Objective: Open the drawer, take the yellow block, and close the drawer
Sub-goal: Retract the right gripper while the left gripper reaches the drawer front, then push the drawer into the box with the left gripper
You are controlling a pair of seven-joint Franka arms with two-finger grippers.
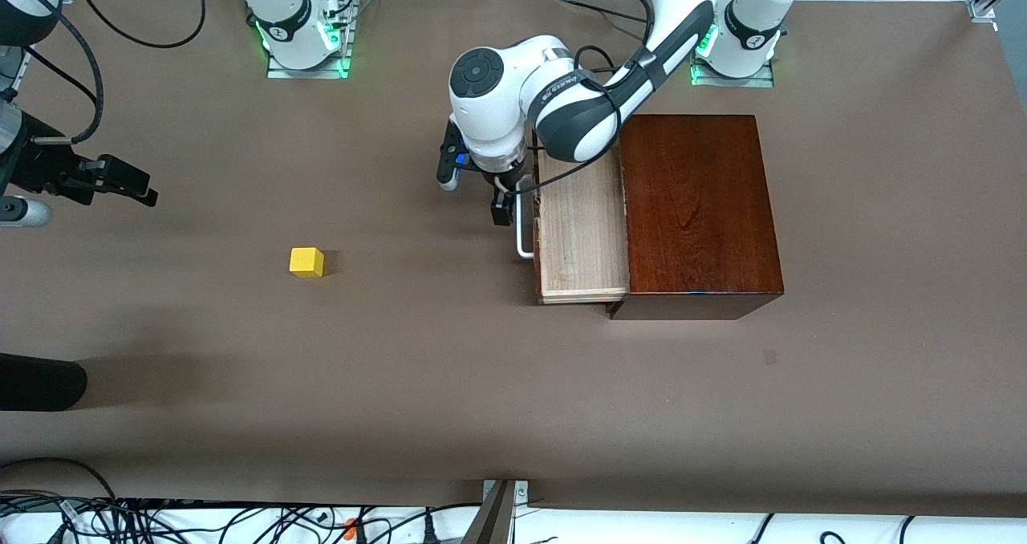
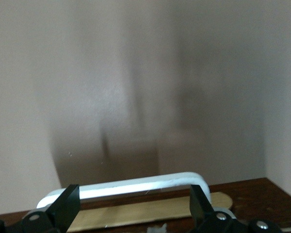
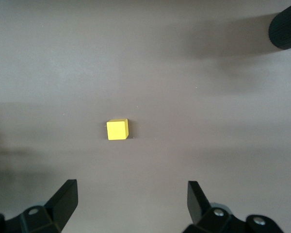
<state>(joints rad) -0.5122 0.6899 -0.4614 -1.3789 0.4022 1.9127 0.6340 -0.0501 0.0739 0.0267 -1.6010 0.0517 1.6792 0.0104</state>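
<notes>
Drawer (image 1: 582,235) pulled partly out of mahogany box (image 1: 696,207); left gripper (image 2: 135,208) spread wide, near white handle (image 2: 136,185). Yellow block (image 1: 306,261) on table (image 1: 401,351) toward right arm's end, under right gripper (image 3: 132,199), spread wide and empty.

Drawer pulled out, yellow block out on the table.
The drawer (image 1: 582,235), a pale wood tray with a white bar handle, juts from its mahogany box toward the right arm's end. The yellow block (image 1: 306,261), a small plain cube, sits flat mid-table, well apart.
</notes>
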